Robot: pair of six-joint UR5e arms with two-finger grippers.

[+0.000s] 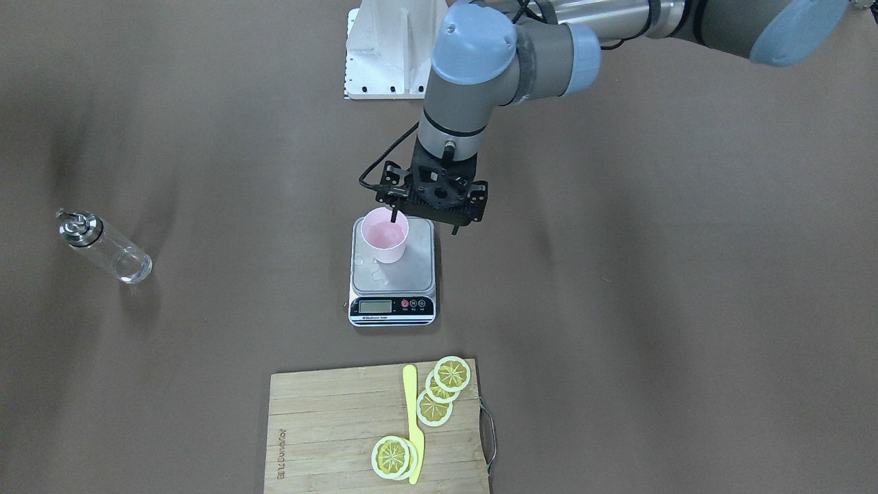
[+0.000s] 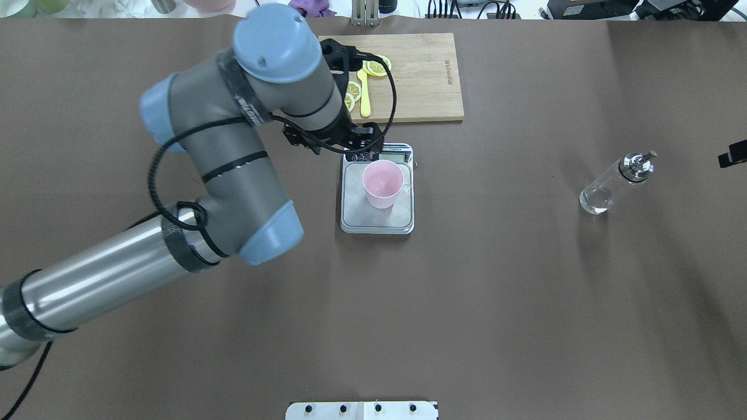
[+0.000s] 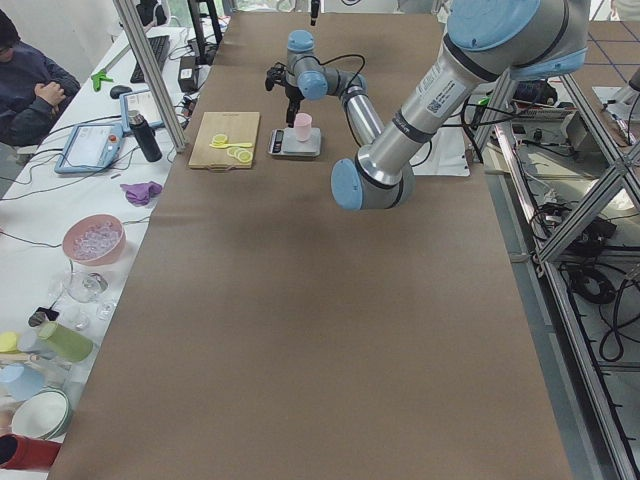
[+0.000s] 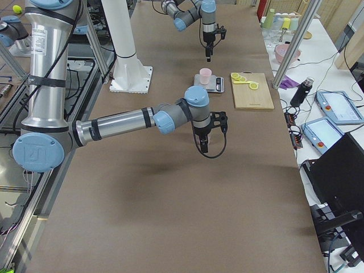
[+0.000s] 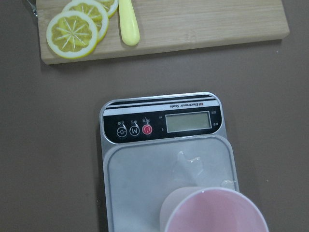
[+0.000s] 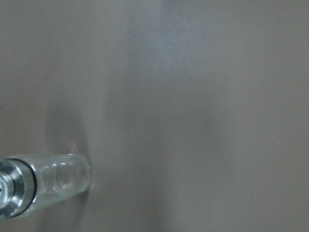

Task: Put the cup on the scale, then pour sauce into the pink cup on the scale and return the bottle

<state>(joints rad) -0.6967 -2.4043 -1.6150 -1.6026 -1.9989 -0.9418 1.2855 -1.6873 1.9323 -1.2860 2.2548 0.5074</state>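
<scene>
Step 1 looks finished: the cup (image 2: 383, 184) stands upright on the scale (image 2: 362, 216), near the middle of the steel platform and a little toward its display end at 12 o'clock in the overhead view. The left gripper (image 1: 424, 226) hangs above that end of the scale. Its 2 fingers (image 1: 393, 214) are spread wide and hold nothing, and the right side view shows a clear gap between them and the cup's rim. A small glassy patch lies on the platform just beside the cup, but I cannot tell what it is. The bottle (image 2: 610, 186) stands on the table, well apart from the scale at 3 o'clock in the overhead view, its spout (image 2: 649, 154) pointing away from the cup. The right gripper (image 4: 203, 145) hovers near it, and its wrist camera catches the bottle at 8 o'clock, off centre. Whether its fingers are spread or closed I cannot tell. The step in hand, as I judge it, is the change-over from placing to pouring. The next move calls for the right gripper to centre on the glass body, clamp it firmly because the glass is slick, and carry it toward 9 o'clock. The left arm should clear the scale first, or the 2 arms will crowd over the cup.
</scene>
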